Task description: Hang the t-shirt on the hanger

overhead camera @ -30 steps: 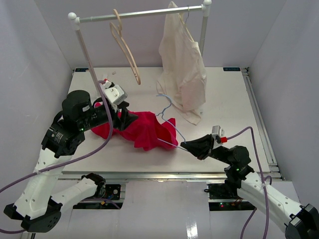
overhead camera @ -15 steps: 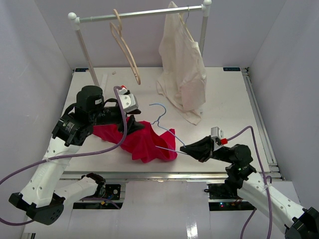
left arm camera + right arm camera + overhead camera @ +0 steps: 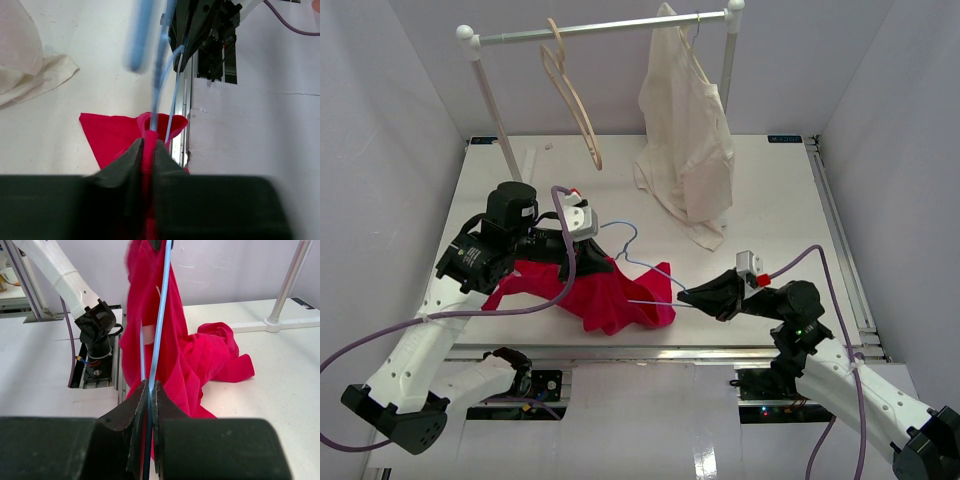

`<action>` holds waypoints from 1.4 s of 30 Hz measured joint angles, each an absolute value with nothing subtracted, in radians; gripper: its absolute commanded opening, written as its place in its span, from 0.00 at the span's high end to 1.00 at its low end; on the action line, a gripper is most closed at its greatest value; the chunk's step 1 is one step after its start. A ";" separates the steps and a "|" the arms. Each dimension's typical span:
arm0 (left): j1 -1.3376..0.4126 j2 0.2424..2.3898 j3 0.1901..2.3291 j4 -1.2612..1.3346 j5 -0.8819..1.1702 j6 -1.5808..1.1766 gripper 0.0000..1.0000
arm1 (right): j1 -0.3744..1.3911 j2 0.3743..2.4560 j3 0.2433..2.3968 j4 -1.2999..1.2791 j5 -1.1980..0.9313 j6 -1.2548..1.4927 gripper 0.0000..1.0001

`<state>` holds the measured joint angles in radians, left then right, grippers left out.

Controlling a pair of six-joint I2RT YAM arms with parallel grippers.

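A crimson-red soft cloth t-shirt (image 3: 610, 295) hangs from the left gripper over the white table (image 3: 770, 200), near the front edge and between the two arms. The left gripper (image 3: 148, 145) sits at the shirt's upper left edge, its two dark fingers pinched together on a fold of the red cloth. A thin light-blue triangular wire hanger (image 3: 160, 305) runs from that pinch across the t-shirt toward the right. The right gripper (image 3: 149, 387) is clamped tight on the wire at the hanger's right end, just beside the shirt's right edge. In the right wrist view the red cloth drapes along the wire directly ahead of the fingers. At the back of the table stands a metal rack (image 3: 600, 28) holding a pale wooden hanger (image 3: 575, 100) and a cream-white garment (image 3: 685, 140), well apart from the t-shirt.
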<state>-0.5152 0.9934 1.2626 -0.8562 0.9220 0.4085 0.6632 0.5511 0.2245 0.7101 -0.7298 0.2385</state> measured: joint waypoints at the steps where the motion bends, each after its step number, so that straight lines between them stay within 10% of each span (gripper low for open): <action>1: -0.515 0.991 1.262 -0.855 0.927 0.407 1.00 | 0.663 0.560 0.234 0.705 -0.733 0.234 0.92; 15: -0.516 1.015 1.274 -0.855 0.927 0.316 1.00 | 0.660 0.544 0.269 0.601 -0.746 0.159 0.89; 21: -0.522 1.020 1.247 -0.821 0.878 0.239 1.00 | 0.658 0.524 0.330 0.490 -0.644 0.116 0.50; 28: -0.529 0.934 1.150 -0.716 0.671 0.083 1.00 | 0.658 0.523 0.425 0.437 -0.441 0.144 0.30; 42: -0.529 0.795 0.989 -0.472 0.494 -0.129 1.00 | 0.690 0.674 0.457 0.261 -0.236 0.383 0.35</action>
